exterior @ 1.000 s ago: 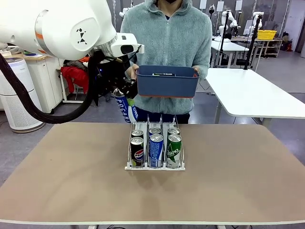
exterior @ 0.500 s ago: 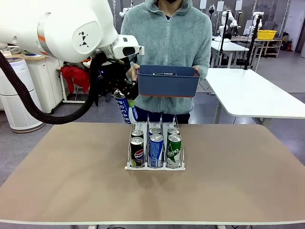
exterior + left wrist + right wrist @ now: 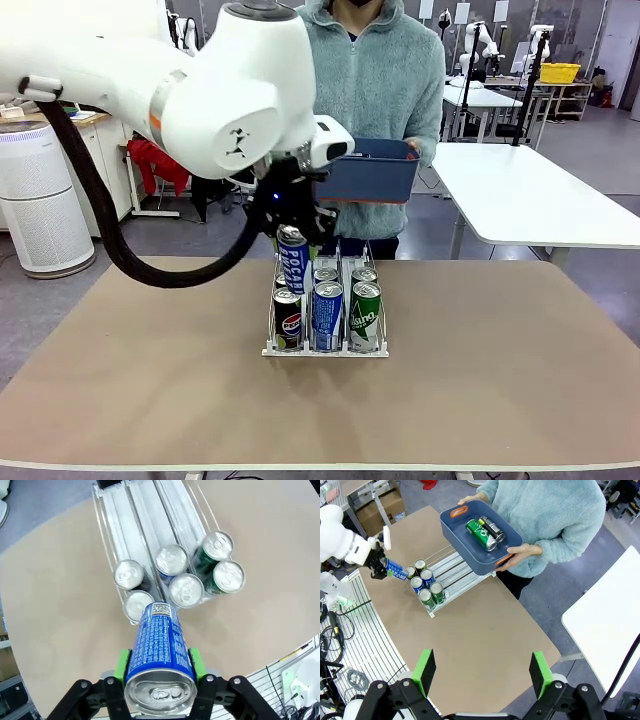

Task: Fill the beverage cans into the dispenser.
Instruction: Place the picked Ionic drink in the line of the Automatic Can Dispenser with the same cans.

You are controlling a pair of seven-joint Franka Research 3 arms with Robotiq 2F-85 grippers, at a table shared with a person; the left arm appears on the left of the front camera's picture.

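Blue-and-white can (image 3: pixel 293 262) hangs in the left claw (image 3: pixel 290 215), which is closed on it. The green pads (image 3: pixel 122 664) clamp its sides just below the silver top. Long axis: near upright, base down, top leaning slightly toward the robot's left.

The base sits just above the dispenser (image 3: pixel 325 351), over the left lane or the rail beside it. Contact with the rack cannot be confirmed.

Six cans (image 3: pixel 186 590) stand in the dispenser, two per lane, packed at the end nearest the robot. Free lane length lies beyond them, toward the person, so the set-down point is judged to be behind the second row. Each lane is one can wide, so alignment margin is small.

The person holds the blue bin (image 3: pixel 375 180) above the far end, limiting headroom there. The right claw (image 3: pixel 482 675) is open, empty and well apart, high over the bench (image 3: pixel 500 380).
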